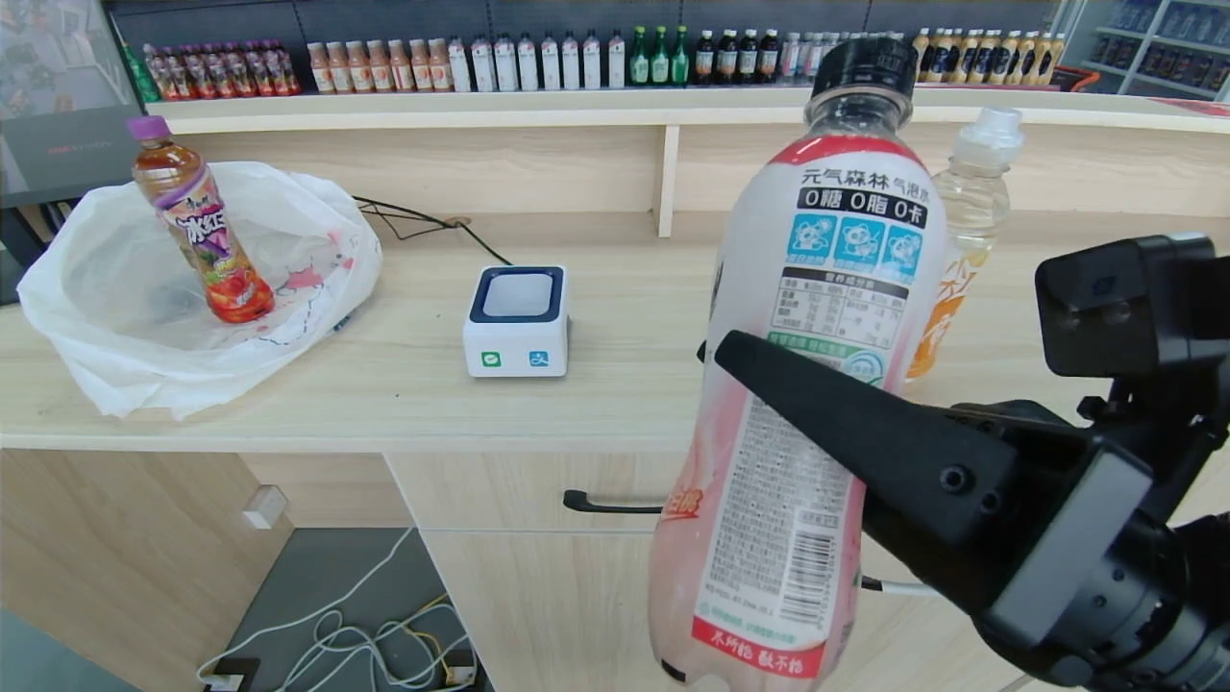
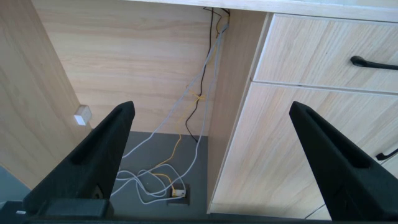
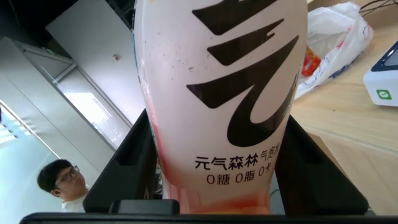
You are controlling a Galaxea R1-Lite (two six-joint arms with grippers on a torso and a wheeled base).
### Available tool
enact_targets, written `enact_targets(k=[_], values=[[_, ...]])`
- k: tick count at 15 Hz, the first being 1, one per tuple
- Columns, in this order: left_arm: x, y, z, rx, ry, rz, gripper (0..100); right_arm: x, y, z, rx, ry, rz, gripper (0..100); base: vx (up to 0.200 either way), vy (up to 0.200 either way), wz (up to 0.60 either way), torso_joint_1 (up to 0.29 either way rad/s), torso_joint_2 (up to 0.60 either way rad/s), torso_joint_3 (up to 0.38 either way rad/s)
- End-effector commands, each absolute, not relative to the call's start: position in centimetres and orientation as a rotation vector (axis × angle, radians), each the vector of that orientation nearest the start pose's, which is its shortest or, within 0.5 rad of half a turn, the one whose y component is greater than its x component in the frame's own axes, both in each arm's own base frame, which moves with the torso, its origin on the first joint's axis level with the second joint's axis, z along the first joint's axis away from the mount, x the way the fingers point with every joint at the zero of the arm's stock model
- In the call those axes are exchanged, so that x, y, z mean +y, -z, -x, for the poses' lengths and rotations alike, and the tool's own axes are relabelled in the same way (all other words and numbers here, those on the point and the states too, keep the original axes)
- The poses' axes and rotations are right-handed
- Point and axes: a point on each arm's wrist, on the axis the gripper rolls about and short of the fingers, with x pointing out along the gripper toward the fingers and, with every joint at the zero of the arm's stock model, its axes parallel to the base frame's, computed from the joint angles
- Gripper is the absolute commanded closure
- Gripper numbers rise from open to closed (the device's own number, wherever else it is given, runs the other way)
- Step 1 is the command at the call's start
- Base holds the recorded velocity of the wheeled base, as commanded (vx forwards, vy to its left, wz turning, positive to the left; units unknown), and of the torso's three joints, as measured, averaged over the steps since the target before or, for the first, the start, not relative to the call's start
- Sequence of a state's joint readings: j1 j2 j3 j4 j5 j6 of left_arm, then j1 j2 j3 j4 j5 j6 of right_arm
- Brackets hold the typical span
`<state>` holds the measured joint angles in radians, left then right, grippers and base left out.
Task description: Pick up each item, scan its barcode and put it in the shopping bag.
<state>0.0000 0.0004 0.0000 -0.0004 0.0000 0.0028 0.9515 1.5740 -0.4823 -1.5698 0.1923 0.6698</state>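
tea bottle (image 1: 202, 226) standing inside bag (image 1: 110, 360), scanner (image 1: 515, 322) seemingly apart

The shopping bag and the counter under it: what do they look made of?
The shopping bag: thin whitish plastic film, likely; it crumples and looks slightly see-through. The counter: pale wood or wood-look laminate, matte; grain lines show, either is possible.

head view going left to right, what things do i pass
white plastic shopping bag → white cube-shaped scanner with a dark-rimmed top → large pink-labelled plastic bottle with a black cap → clear plastic bottle with a white cap and orange label
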Motion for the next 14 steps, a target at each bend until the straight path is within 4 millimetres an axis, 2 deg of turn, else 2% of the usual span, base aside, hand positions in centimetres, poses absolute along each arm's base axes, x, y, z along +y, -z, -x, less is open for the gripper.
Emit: enact_targets(k=[1, 3, 7, 11, 14], values=[[0.0, -7.5, 2.3, 0.0, 0.0, -0.003, 0, 19.9, -22.0, -13.6, -0.059, -1.239, -0.744, 100, 0.0, 0.0, 0.0, 0.0, 0.0, 0.0], [0.0, -7.5, 2.3, 0.0, 0.0, -0.003, 0, 20.0, -21.8, -14.3, -0.109, -1.208, -0.666, 100, 0.0, 0.0, 0.0, 0.0, 0.0, 0.0], [0.0, -7.6, 2.3, -0.002, 0.0, -0.002, 0, 20.0, -19.5, -14.5, -0.171, -1.152, -0.393, 100, 0.0, 0.0, 0.0, 0.0, 0.0, 0.0], [0.0, -7.6, 2.3, -0.003, 0.0, -0.003, 0, 19.3, -18.0, -14.3, -0.169, -1.083, -0.277, 100, 0.0, 0.0, 0.0, 0.0, 0.0, 0.0], [0.0, -7.6, 2.3, -0.002, 0.0, -0.003, 0, 19.1, -18.3, -15.0, -0.244, -0.974, -0.19, 100, 0.0, 0.0, 0.0, 0.0, 0.0, 0.0]])
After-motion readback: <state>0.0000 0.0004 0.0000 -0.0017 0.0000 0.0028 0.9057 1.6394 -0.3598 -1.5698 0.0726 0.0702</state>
